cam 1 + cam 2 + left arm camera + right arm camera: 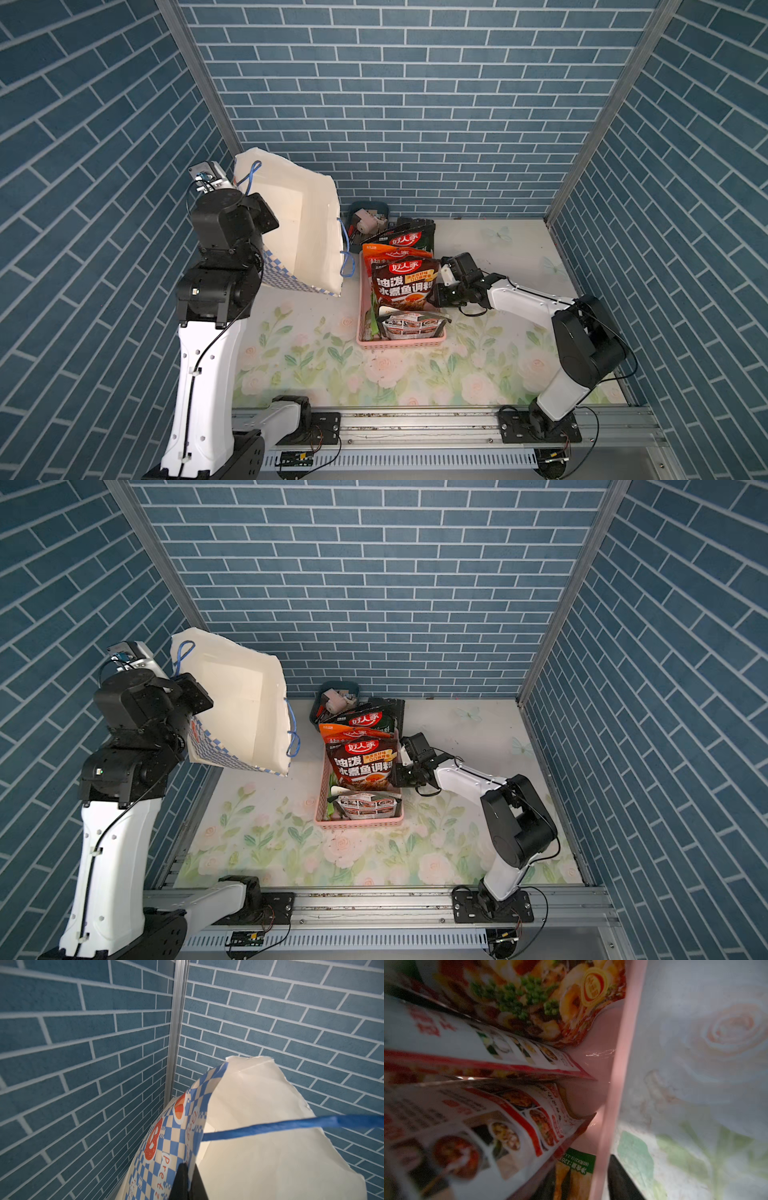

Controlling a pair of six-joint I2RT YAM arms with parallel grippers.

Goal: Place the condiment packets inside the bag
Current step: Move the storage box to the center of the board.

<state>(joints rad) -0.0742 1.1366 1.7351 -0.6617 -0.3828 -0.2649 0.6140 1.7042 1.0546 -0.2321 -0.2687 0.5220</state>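
**Tilted bag, packets in pink basket**

Checked blue-white outside, white inside, mouth open, 10 o'clock from basket. Raised left gripper pinched tight on its wall. Glossy black and orange packets stand upright. Low right gripper at basket's 3 o'clock rim; grip unreadable.

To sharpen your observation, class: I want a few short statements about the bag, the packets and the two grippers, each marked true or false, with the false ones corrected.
1. The left gripper pinches the rim of the bag. True.
2. The bag stands upright. False: it is tilted, with its open mouth showing in both top views.
3. A packet already lies inside the bag. False: its visible inside is bare white; the condiment packets sit in the pink basket.
4. The right gripper is at the basket's side nearer the right arm. True.
5. The dark bin behind the basket is empty. False: it holds small items.
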